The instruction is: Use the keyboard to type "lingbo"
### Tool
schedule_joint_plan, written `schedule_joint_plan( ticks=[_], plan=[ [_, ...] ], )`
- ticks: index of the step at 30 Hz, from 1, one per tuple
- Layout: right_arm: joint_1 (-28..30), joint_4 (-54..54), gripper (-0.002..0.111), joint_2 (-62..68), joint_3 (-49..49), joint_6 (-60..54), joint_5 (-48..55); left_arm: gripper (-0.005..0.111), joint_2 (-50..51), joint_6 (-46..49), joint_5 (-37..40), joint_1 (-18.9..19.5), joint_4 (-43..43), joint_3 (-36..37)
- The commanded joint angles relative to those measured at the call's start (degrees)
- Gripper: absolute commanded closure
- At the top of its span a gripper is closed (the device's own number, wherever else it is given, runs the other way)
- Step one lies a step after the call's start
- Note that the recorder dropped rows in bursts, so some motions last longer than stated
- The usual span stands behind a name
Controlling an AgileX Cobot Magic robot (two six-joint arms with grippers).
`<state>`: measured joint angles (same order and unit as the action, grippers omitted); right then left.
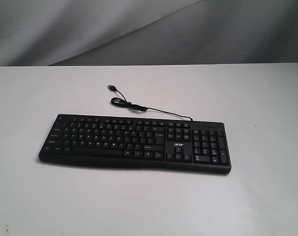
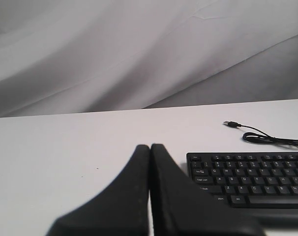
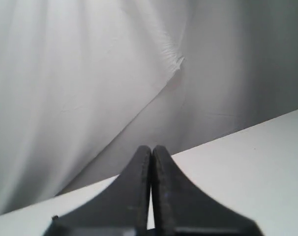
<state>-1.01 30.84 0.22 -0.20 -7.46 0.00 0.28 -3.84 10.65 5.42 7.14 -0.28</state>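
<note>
keyboard [image 1: 134, 142] lies flat at mid-table, long edges running left to right, number pad at the right end. open white table [image 1: 149, 206] surrounds it, with wide margins left, right and near. its cable [image 1: 139, 107] leaves the far edge and loops on the far side. left gripper [image 2: 150, 147]: fingers pressed together tip to tip, off the keyboard's left end. right gripper [image 3: 151, 148]: likewise together, facing the grey cloth [image 3: 65, 98] beyond the table edge.

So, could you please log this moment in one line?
stage: pre-typing | keyboard: flat on table, untouched | USB plug: loose behind keyboard | left gripper: shut, off keys | right gripper: shut, off keys
</note>
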Motion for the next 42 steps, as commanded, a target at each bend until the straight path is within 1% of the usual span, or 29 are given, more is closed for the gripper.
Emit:
schedule_joint_plan(
  ticks=[1,6,15,18,19,21,22,24,26,28,30,37,42],
  plan=[
    [0.51,-10.26,0.108,-0.22,0.20,0.45,4.42,0.106,-0.28,-0.12,-0.34,-0.31,0.01,0.28],
    [0.51,-21.14,0.108,-0.22,0.20,0.45,10.78,0.106,-0.28,-0.12,-0.34,-0.31,0.01,0.28],
    [0.51,-24.89,0.108,-0.22,0.20,0.61,14.60,0.106,-0.28,-0.12,-0.34,-0.31,0.01,0.28],
    [0.51,-24.89,0.108,-0.22,0.20,8.12,14.89,0.106,-0.28,-0.12,-0.34,-0.31,0.01,0.28],
    [0.51,-24.89,0.108,-0.22,0.20,8.42,15.24,0.106,-0.28,-0.12,-0.34,-0.31,0.01,0.28],
    [0.51,-26.81,0.108,-0.22,0.20,8.31,17.44,0.106,-0.28,-0.12,-0.34,-0.31,0.01,0.28],
    [0.51,-30.08,0.108,-0.22,0.20,8.31,20.07,0.106,-0.28,-0.12,-0.34,-0.31,0.01,0.28],
    [0.51,-31.71,0.108,-0.22,0.20,8.42,19.99,0.106,-0.28,-0.12,-0.34,-0.31,0.01,0.28],
    [1.09,-31.65,0.108,-0.22,0.20,8.42,19.94,0.106,-0.28,-0.12,-0.34,-0.31,0.01,0.28],
    [4.43,-29.78,0.108,-0.22,0.20,8.42,19.84,0.106,-0.28,-0.12,-0.34,-0.31,0.01,0.28],
    [5.74,-28.72,0.108,-0.22,0.20,8.42,19.95,0.106,-0.28,-0.12,-0.34,-0.31,0.01,0.28],
    [3.90,-28.72,0.108,-0.22,0.20,8.18,19.95,0.106,-0.28,-0.12,-0.34,-0.31,0.01,0.28],
    [3.75,-28.72,0.108,-0.22,0.20,8.18,19.95,0.106,-0.28,-0.12,-0.34,-0.31,0.01,0.28]
  ],
)
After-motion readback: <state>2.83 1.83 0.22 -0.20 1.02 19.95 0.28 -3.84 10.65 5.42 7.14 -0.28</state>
